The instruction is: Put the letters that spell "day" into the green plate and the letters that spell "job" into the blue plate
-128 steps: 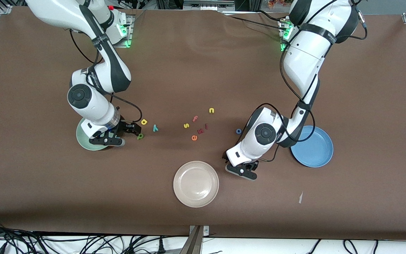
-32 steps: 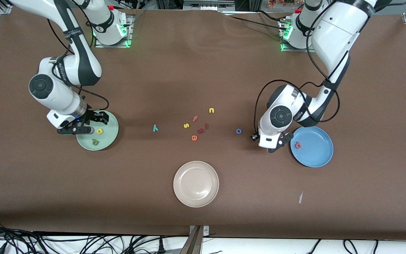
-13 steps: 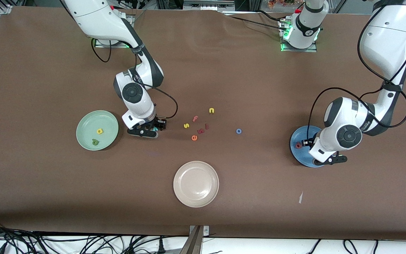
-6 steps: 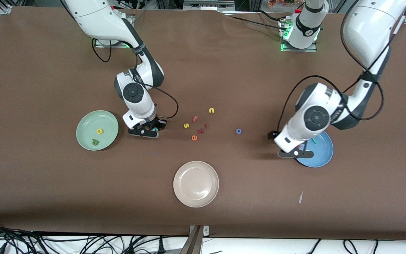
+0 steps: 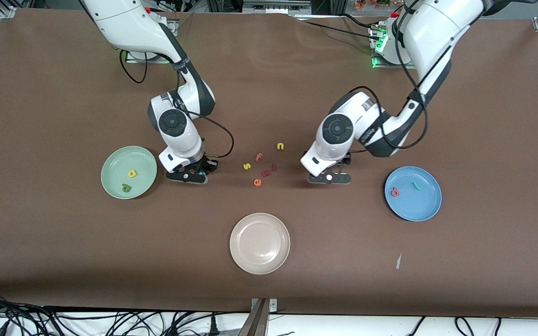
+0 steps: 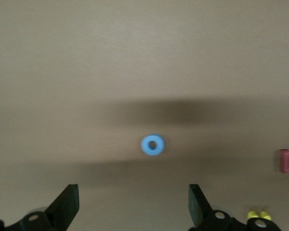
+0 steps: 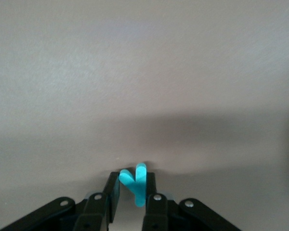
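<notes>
My right gripper [image 5: 198, 175] [image 7: 133, 186] is shut on the teal y [image 7: 137, 185] low over the table, between the green plate [image 5: 115, 171] and the loose letters. On that green plate lie the yellow a [image 5: 132, 173] and the dark green d [image 5: 126, 188]. Over the blue ring o [image 6: 152, 145] hangs my left gripper [image 5: 329, 177] [image 6: 132, 199], open, its fingers [image 6: 67, 208] wide apart and clear of the ring. The front view hides the o under that hand. The blue plate [image 5: 421, 206] holds the pink-red b [image 5: 395, 192] and the teal j [image 5: 417, 186].
A beige-white plate [image 5: 259, 243] sits nearer the front camera at mid-table. Between the two grippers lie loose letters: yellow s [image 5: 247, 166], pink f [image 5: 258, 157], yellow n [image 5: 280, 146], orange e [image 5: 257, 182] and two dark red pieces [image 5: 269, 170]. A paper scrap [image 5: 398, 261] lies near the blue plate.
The left arm swung from the blue plate, where the teal j now lies, to above the blue o, its gripper open. The right gripper closed on the teal y.
</notes>
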